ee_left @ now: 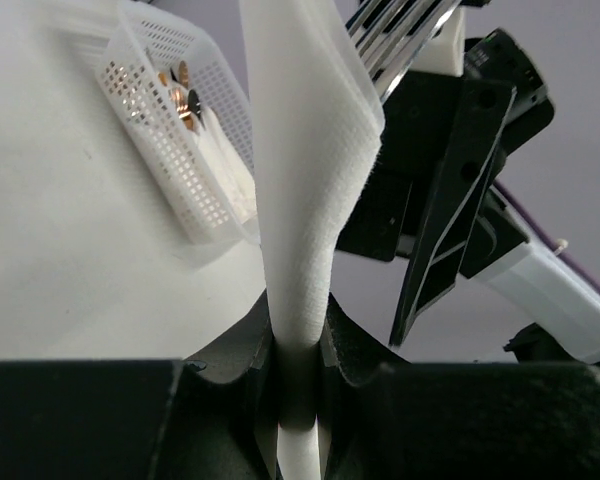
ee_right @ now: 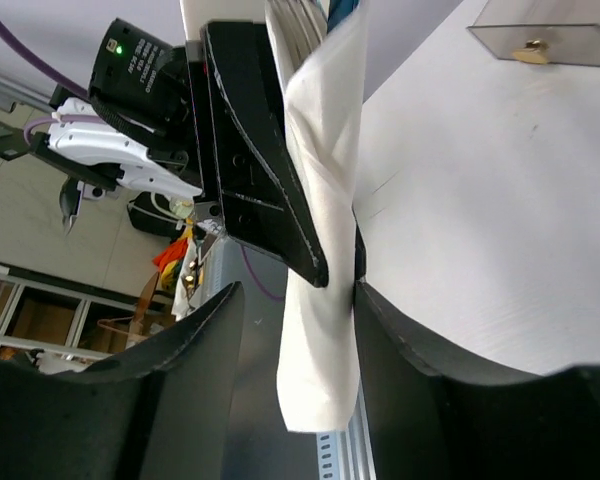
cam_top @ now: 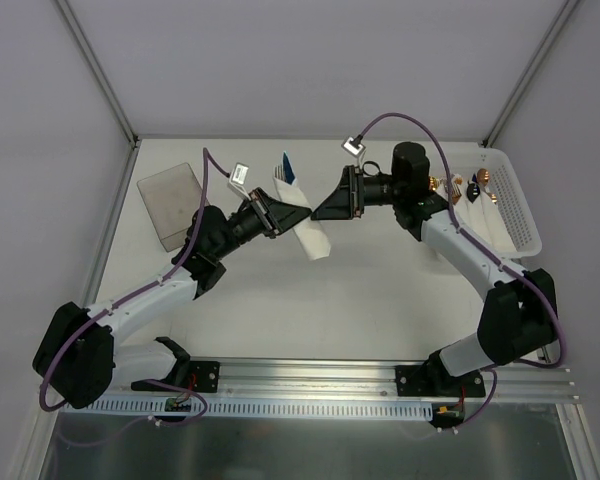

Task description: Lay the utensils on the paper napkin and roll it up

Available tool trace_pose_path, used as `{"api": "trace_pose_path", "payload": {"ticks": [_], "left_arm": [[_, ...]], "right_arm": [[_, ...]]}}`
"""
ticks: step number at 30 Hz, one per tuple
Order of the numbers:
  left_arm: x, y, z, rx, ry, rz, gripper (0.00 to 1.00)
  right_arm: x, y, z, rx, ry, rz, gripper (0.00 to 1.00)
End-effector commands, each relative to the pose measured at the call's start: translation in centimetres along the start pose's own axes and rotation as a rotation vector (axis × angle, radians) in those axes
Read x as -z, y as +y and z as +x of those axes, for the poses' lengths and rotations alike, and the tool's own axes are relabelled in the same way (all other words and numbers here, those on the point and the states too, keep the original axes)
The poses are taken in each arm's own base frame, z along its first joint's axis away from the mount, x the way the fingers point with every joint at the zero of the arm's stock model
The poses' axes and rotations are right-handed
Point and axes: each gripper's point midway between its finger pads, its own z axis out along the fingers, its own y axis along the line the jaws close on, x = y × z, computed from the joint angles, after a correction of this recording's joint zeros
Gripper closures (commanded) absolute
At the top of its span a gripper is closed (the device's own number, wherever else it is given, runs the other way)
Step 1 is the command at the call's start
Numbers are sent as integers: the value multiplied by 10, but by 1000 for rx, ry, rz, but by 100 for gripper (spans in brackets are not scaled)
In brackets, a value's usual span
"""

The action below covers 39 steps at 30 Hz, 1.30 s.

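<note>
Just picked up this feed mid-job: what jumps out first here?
A rolled white paper napkin is pinched in the left gripper at mid-table, the right gripper spread around it. Silver tines and a bright blue handle stick out of its far end. A white perforated plastic basket holding white rolls sits at the right edge.

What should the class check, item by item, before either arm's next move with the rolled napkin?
1. Is the left gripper clamped on the paper napkin? Ok.
2. Do the fork tines poke from the roll's top? Ok.
3. Is the right gripper closed on the napkin? Not ok, a gap shows beside one finger.
4. Is every utensil wrapped inside? Cannot tell, the paper hides them.
5. Is the roll well apart from the white basket? Ok.
</note>
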Motion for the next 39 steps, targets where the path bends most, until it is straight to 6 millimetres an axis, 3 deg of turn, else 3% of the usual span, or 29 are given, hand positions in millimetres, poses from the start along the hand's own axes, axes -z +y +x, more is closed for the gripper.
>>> {"api": "trace_pose_path", "payload": {"ticks": [1,9,20,29,39], "left_arm": [[0,-40,-22,-93,-45,84,100],[-3,-38,-18,-92,-20,87,100],[-15,-53,-14,-55,15,198,100],[-19,-53,-15,-31,11,210,100],[-22,-58,-15,-27,18,230,100]], "right_arm": [[18,28,-20,157,-26,-2,48],[28,22,-5,169,29,60,49],[15,18,10,157,59,80,50],[14,18,7,169,53,93,52],[15,-2,8,151,49,157,50]]}}
